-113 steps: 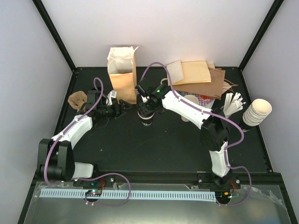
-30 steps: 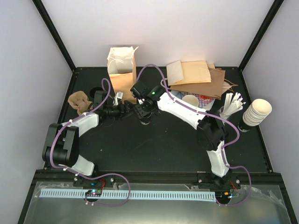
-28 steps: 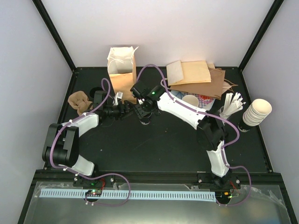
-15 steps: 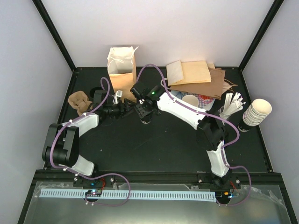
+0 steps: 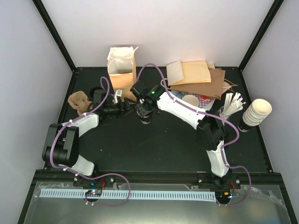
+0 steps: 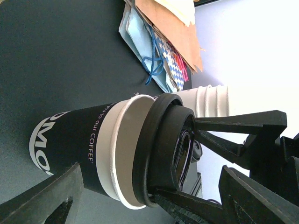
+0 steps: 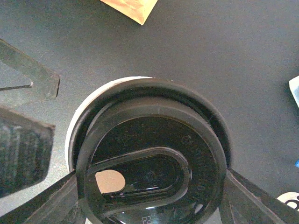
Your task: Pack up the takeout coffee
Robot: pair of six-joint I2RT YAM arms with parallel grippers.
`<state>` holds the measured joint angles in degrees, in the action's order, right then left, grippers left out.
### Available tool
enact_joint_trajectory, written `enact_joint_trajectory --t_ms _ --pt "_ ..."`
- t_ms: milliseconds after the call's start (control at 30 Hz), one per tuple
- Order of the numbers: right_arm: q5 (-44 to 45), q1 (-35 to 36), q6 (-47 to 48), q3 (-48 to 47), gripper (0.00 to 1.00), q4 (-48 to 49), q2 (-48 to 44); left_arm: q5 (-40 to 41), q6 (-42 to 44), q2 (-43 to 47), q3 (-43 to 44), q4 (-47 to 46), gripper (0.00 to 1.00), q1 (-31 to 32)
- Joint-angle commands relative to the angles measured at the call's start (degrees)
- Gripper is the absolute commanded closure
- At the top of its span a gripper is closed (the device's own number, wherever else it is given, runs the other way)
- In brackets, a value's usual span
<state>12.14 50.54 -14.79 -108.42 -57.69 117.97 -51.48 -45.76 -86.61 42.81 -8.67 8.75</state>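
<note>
The takeout coffee (image 5: 145, 119) is a cream cup with a black printed sleeve (image 6: 70, 144) and a black lid (image 7: 149, 158), just in front of the upright brown paper bag (image 5: 122, 77). My right gripper (image 5: 144, 112) comes down from above, and its fingers (image 6: 233, 126) press both sides of the lid (image 6: 163, 149); in its own view the lid sits between them. My left gripper (image 5: 131, 108) is open at the cup's left, its fingers straddling the cup body without touching (image 6: 150, 170). I cannot tell whether the cup rests on the table.
A stack of lidless cream cups (image 5: 257, 112) stands at the far right, also visible in the left wrist view (image 6: 210, 100). Flat paper bags (image 5: 201, 77) lie at the back right. A brown pulp tray (image 5: 78, 100) sits at the left, and a white cup (image 5: 190, 100) sits behind the right arm.
The cup and right gripper have shifted slightly back and left toward the bag. The left arm has swung in closer beside the cup. Almost nothing has moved in the last second.
</note>
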Motion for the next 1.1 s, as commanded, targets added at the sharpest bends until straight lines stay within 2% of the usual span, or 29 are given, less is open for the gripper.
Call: enact_joint_trajectory --t_ms 0,267,833,933,1067 --pt "-0.5 -0.1 1.3 -1.7 0.32 -0.1 0.1 -1.3 -0.5 -0.3 0.2 -2.6 0.18 0.3" --pt "-4.3 -0.8 1.7 -1.8 0.32 1.1 0.2 -2.4 -1.1 -0.8 0.1 -3.7 0.21 0.2" --pt "-1.5 -1.1 2.1 -4.6 0.32 -2.0 3.2 -3.4 -3.4 -2.6 0.1 -7.0 0.20 0.3" --pt "-1.3 -1.2 2.2 -4.9 0.32 -2.3 2.7 -3.7 -3.4 -3.1 0.2 -7.3 0.26 0.2" --pt "-1.7 -1.2 2.6 -5.3 0.32 -2.6 1.7 -3.9 -3.7 -3.5 0.2 -7.6 0.27 0.2"
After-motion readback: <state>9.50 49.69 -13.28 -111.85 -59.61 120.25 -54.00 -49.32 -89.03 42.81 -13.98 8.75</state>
